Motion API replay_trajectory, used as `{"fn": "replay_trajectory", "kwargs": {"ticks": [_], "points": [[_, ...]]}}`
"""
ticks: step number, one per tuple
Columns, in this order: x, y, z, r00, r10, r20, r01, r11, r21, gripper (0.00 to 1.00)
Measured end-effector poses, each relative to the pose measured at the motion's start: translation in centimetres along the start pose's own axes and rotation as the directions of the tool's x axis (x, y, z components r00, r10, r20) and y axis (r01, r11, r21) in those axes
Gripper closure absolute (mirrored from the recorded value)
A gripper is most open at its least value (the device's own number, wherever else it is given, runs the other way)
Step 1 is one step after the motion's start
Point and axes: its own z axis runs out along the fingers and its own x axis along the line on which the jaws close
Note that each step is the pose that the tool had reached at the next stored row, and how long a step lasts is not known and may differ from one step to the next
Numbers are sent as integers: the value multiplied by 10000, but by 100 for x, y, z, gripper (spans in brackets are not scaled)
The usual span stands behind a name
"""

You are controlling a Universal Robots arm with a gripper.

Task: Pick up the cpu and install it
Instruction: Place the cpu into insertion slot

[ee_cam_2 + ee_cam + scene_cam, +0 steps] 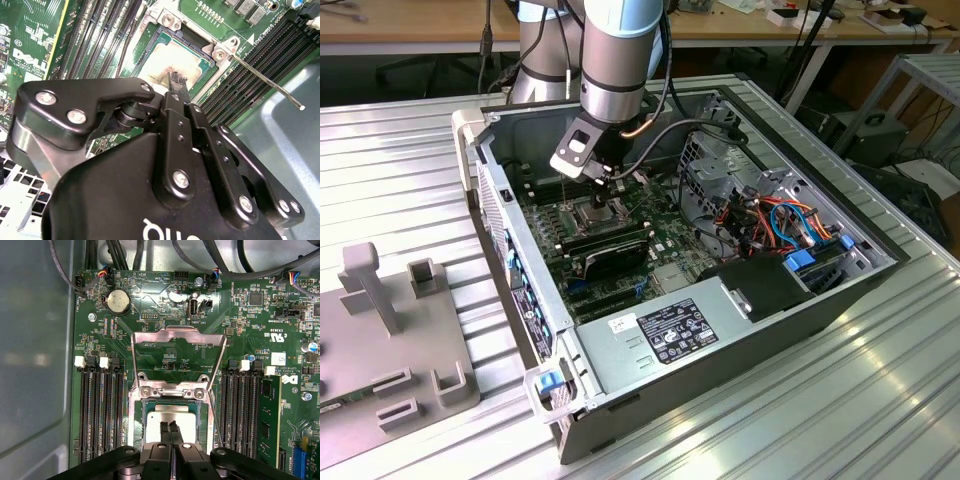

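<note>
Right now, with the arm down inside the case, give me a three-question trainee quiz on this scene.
1. True or false: the CPU lies in the socket.
2. Multiple choice: the socket's load plate is A) folded open, B) clamped shut, C) removed.
3. Fill in: the gripper, above the CPU, is ____ (open or shut).

Key: 1 true; 2 A; 3 shut.

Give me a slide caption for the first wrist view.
Gripper, fingers together, over the cpu lying in its socket, the metal load plate swung open.
</note>
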Motion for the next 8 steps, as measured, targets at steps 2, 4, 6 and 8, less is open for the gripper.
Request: {"fn": "replay_trajectory", "kwargs": {"ticks": [2, 4, 6, 8], "points": [[0, 0, 0, 10000, 8, 0, -8, 10000, 0, 89], [0, 0, 0, 10000, 18, 1, -18, 10000, -1, 89], [0, 0, 7, 10000, 18, 0, -18, 10000, -1, 89], [0, -1, 20, 10000, 18, 1, -18, 10000, -1, 89]]}}
